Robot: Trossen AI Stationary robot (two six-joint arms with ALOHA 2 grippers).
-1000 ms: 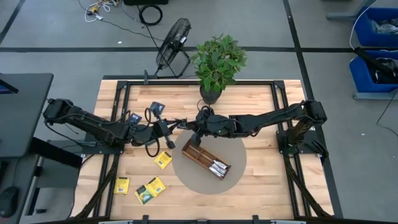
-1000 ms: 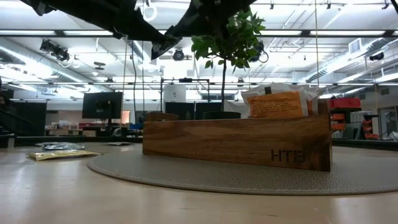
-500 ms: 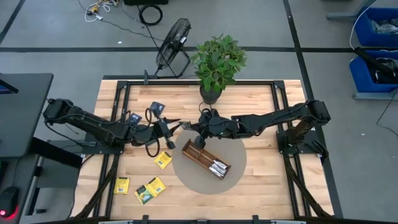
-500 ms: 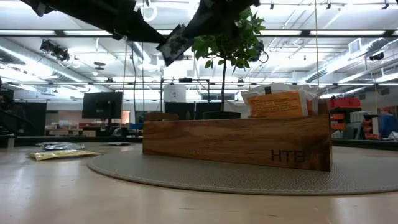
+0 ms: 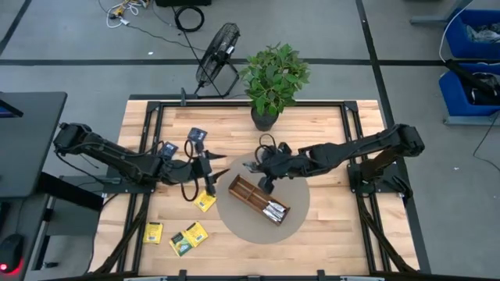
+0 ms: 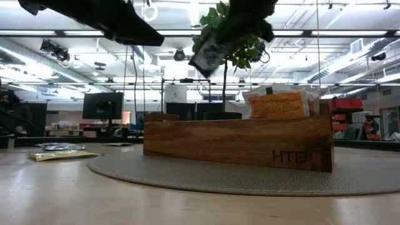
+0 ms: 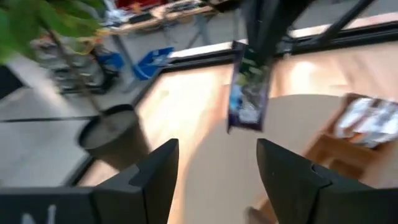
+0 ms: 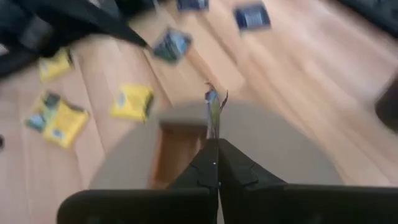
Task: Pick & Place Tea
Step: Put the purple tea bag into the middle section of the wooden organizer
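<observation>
A dark navy tea sachet (image 7: pixel 247 93) hangs in the air above the round mat (image 5: pixel 301 207), beside the far end of the wooden tray (image 5: pixel 258 200). My right gripper (image 5: pixel 252 165) is shut on it. My left gripper (image 5: pixel 219 168) stands open just to the left of it, with nothing between its fingers (image 7: pixel 152 171). In the low view the sachet (image 6: pixel 206 55) hangs tilted above the tray (image 6: pixel 237 142), which holds orange-and-white sachets (image 6: pixel 278 105). More yellow sachets (image 5: pixel 205 201) and navy sachets (image 5: pixel 198 134) lie flat on the table. My right gripper pinches the navy sachet by its upper end (image 7: pixel 244 51) between its two shut fingers (image 8: pixel 214 163). The fingers slant downward from the table's right side. The sachet hangs below them, slightly tilted, clear of the mat and the tray.
A potted plant (image 5: pixel 273 78) stands at the table's far edge behind the mat. A fan (image 5: pixel 217 48) sits on the floor beyond the table. Yellow sachets (image 5: pixel 187 238) lie near the front left. The tray's near compartment holds sachets (image 5: pixel 275 209).
My left gripper has opened and let go of the navy sachet, staying where it was. My right gripper, shut on the sachet, has carried it toward the table's right, away from the left gripper and toward the tray's far end, and has tipped further down.
</observation>
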